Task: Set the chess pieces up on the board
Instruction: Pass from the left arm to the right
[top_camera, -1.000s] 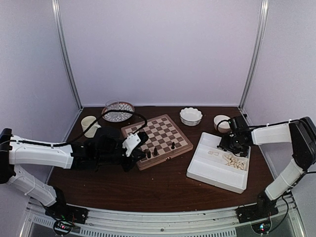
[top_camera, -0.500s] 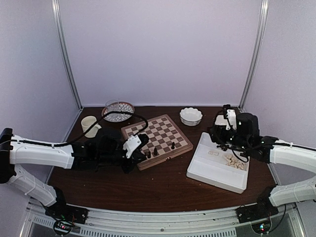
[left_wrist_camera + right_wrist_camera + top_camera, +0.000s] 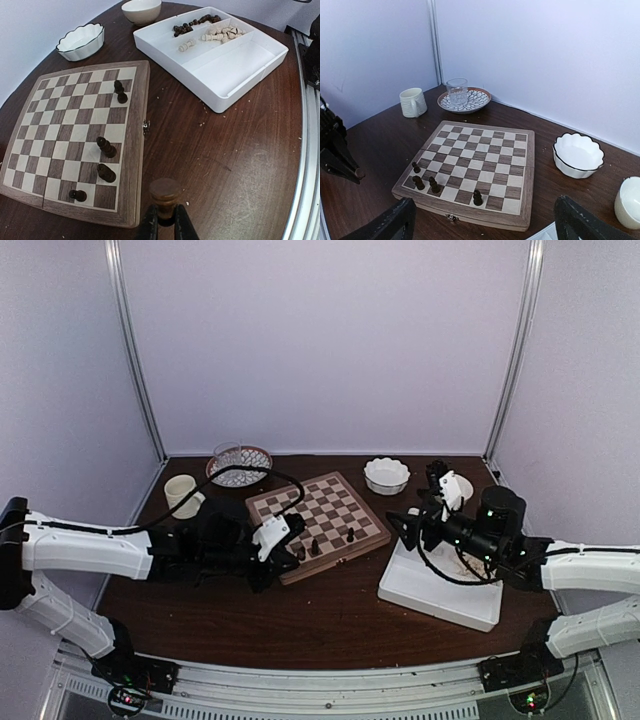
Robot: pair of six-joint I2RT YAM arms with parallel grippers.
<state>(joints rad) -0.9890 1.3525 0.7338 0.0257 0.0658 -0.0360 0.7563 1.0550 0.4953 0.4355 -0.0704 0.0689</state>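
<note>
The board (image 3: 318, 512) lies mid-table with several dark chess pieces (image 3: 106, 147) standing along its near edge. Just off that edge's corner, my left gripper (image 3: 165, 220) is shut on a dark brown chess piece (image 3: 165, 192), held over the bare table beside the board's border (image 3: 131, 200). My right gripper (image 3: 485, 225) is open wide with nothing between its fingers, hanging above the gap between the tray and the board (image 3: 475, 160) and facing the board. More dark pieces (image 3: 192, 25) and cream pieces (image 3: 220, 34) lie in the white tray (image 3: 240, 70).
A scalloped white bowl (image 3: 386, 475) and a small white bowl (image 3: 141, 10) stand behind the tray (image 3: 440, 590). At the back left are a cream mug (image 3: 183, 495) and a patterned plate holding a glass (image 3: 240, 465).
My right arm has swung from over the tray's far side towards the board, and its jaws have opened wide. The left arm has hardly moved and still holds its piece.
</note>
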